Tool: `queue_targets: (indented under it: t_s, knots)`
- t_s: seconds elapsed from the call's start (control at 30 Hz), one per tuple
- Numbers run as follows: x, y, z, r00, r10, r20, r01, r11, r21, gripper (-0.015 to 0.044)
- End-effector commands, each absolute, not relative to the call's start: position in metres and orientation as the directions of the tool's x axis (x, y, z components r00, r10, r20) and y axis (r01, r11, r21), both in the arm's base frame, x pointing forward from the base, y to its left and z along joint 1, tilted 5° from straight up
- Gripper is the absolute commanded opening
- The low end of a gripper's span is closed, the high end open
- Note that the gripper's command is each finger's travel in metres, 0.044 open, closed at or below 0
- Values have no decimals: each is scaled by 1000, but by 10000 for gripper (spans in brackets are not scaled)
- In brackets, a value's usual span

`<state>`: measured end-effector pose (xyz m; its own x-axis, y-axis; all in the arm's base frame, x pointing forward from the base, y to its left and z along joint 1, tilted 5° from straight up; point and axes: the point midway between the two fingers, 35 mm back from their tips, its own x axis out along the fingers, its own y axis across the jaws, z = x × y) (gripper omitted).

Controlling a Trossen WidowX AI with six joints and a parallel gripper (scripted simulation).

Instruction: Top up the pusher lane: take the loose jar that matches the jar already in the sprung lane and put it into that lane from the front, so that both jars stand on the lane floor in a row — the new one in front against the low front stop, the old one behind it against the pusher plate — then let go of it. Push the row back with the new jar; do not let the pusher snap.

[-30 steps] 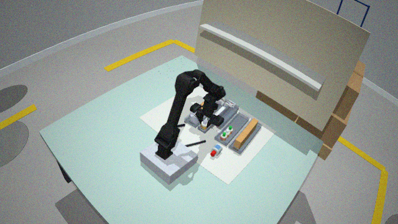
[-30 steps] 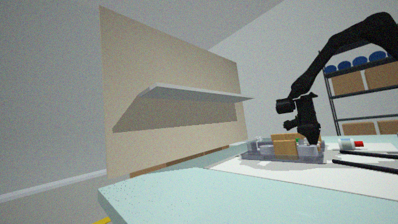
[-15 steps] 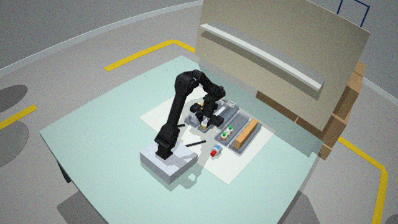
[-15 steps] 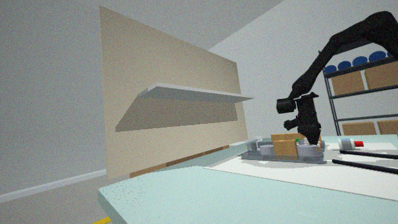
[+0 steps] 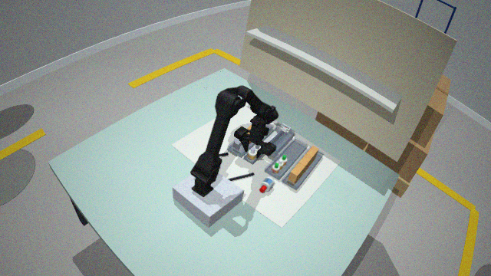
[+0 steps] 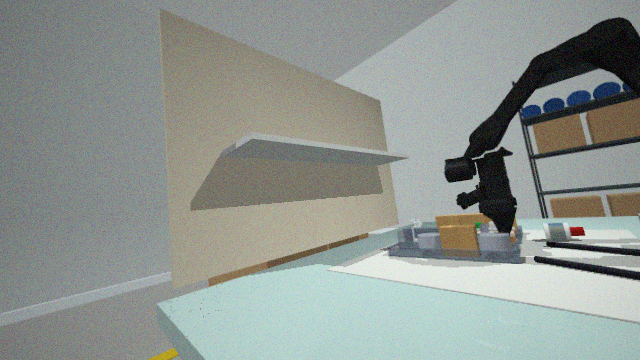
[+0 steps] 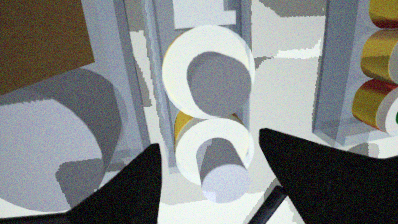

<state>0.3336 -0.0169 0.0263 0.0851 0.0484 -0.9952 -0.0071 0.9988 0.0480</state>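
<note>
My gripper (image 5: 252,151) (image 7: 210,143) is open around the front jar, with a gap between each finger and the jar. The front jar (image 5: 252,155) (image 7: 227,184), white-topped with a pale grey cap and an amber body, stands upright at the front of the sprung lane (image 7: 159,90). The old jar (image 7: 172,67), with the same white top and grey cap, stands upright close behind it in a row. The white pusher part (image 7: 202,14) shows right behind the old jar; whether they touch is hidden. The low front stop is mostly hidden by the front jar.
A wide grey-topped thing (image 7: 45,150) and a brown block (image 7: 40,40) are left of the lane. Green-capped jars (image 5: 276,167) and a long orange block (image 5: 304,165) occupy lanes to the right. A red-capped jar (image 5: 267,185) (image 6: 556,231) lies on its side. A black rod (image 5: 241,176) is near the front.
</note>
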Motion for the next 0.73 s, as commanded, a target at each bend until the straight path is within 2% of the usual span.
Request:
queue_targets:
  t_s: [0.0, 0.3, 0.7]
  knots:
    - [334, -18, 39, 92, 49, -995, -5, 999, 49, 284]
    - [328, -18, 44, 92, 49, -995, -5, 999, 48, 284]
    - [287, -19, 42, 88, 49, -995, -5, 999, 48, 284]
